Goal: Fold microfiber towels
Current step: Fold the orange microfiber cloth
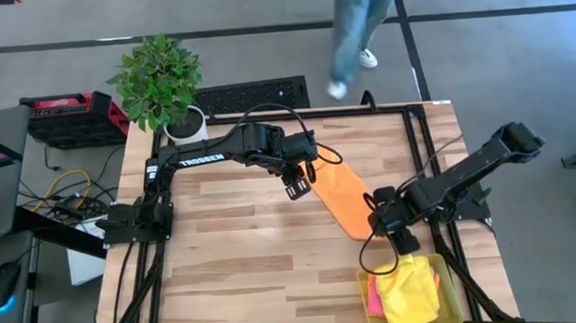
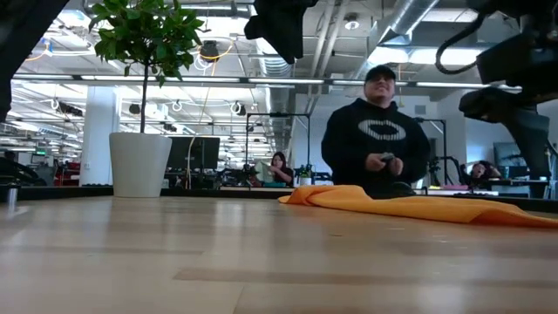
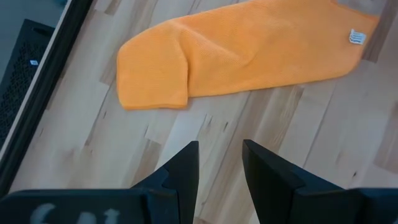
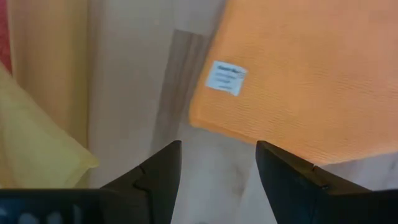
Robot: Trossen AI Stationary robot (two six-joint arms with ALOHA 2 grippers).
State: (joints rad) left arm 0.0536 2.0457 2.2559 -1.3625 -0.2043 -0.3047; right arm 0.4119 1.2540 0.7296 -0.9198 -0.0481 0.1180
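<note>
We have one orange microfiber towel [image 1: 342, 200] lying as a long strip on the light wooden plank counter [image 1: 234, 265], running diagonally from near the far edge toward the right front. Its far end is already doubled over on itself; the near end carries a small white care label [image 4: 226, 78].

Left claw [image 1: 298, 188] hovers just beside the towel's far end, fingers spread, nothing between them. Right claw [image 1: 405, 242] hangs over the label end, fingers spread too, empty. Both are above the cloth, apart from it.

The translucent yellow plastic tray [image 1: 455, 297] at the right front corner holds a bright yellow microfiber cloth [image 1: 411, 292] with a hot pink cloth [image 1: 373, 295] showing at its edge. Those are not yet folded, as far as we can tell.

Our read of the step: each claw takes one end of the orange strip and we fold it in half.

To do it well:
- Right claw goes straight down on the label corner, pinches both layers if there are two, not just the top one.
- Left claw should pin or lift the doubled end without undoing that fold.
- Bring edge to edge, keep the cloth low so it doesn't drag or bunch.
- Right claw is close to the tray wall; watch for a bump.

A person stands in the room beyond the counter; a potted green plant in a white pot [image 1: 159, 81] sits at the far left corner, clear of us.
</note>
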